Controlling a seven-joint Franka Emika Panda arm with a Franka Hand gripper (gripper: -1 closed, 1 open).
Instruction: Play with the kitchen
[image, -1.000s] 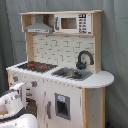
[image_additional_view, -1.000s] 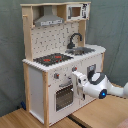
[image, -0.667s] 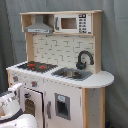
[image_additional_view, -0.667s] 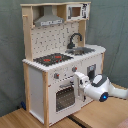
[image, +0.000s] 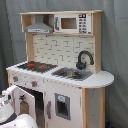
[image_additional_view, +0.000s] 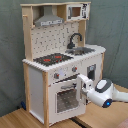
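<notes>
I judge the kitchen (image_additional_view: 62, 60) rigid and too heavy to lift, standing on the wooden floor (image_additional_view: 15, 120); its light hinged oven door (image_additional_view: 67, 97) suits a grip, at the handle. My pincer (image_additional_view: 83, 86) sits against that door's upper corner; spread or pressed together, I cannot tell.

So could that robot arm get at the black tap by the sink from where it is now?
Probably yes, with a lift: the gripper sits low at the oven door, and nothing blocks the space above the counter around the faucet.
</notes>
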